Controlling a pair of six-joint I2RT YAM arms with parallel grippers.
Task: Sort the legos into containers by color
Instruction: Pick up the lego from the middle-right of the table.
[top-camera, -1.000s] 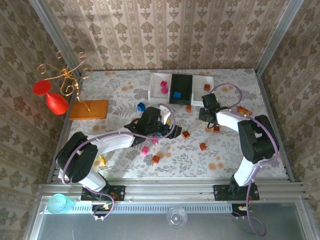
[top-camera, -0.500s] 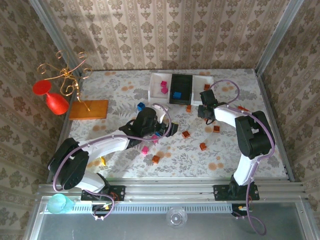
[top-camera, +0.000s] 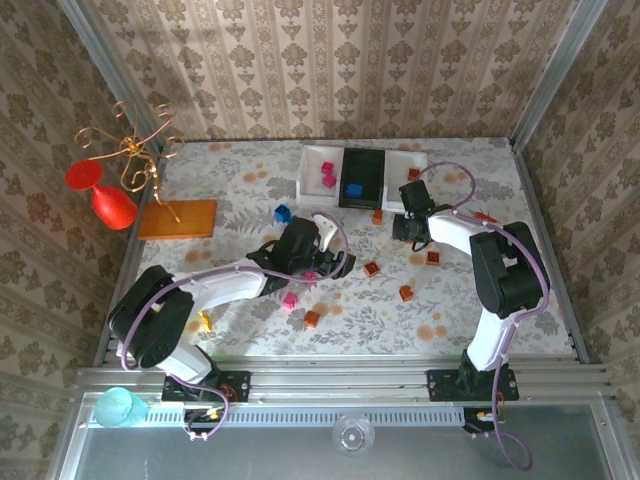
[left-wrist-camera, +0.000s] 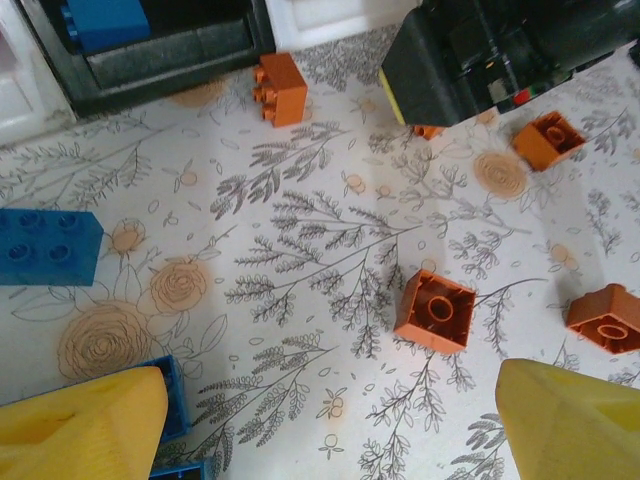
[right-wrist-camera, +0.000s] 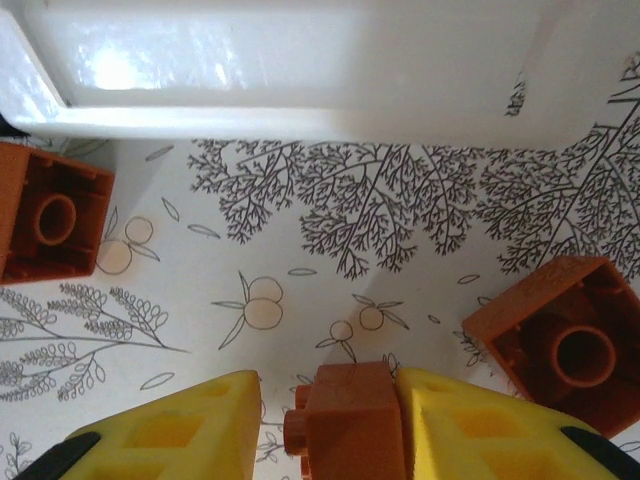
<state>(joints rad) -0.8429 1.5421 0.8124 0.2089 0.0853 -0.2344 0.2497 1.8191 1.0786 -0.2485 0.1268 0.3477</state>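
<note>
Legos lie scattered on the flowered table: blue ones (top-camera: 282, 213), pink ones (top-camera: 290, 299) and orange ones (top-camera: 371, 269) (top-camera: 406, 293). At the back the containers stand in a row: a white tray (top-camera: 309, 172) with pink bricks, a black tray (top-camera: 372, 165) with a blue brick, and a white tray (top-camera: 420, 160). My left gripper (top-camera: 322, 258) (left-wrist-camera: 330, 420) is open wide over bare table, an orange brick (left-wrist-camera: 435, 310) just ahead of it. My right gripper (top-camera: 408, 232) (right-wrist-camera: 328, 385) straddles an orange brick (right-wrist-camera: 350, 420). Its right finger touches the brick; a small gap remains on the left.
A gold wire stand (top-camera: 135, 160) with red glasses and a flat orange board (top-camera: 177, 218) stand at the left. A snack packet (top-camera: 488, 220) lies at the right. Loose orange bricks (right-wrist-camera: 50, 215) (right-wrist-camera: 565, 340) flank my right gripper, with the white tray's rim (right-wrist-camera: 300, 120) just ahead.
My right gripper's jaws have narrowed around the orange brick. The left arm has shifted only slightly and stays open.
</note>
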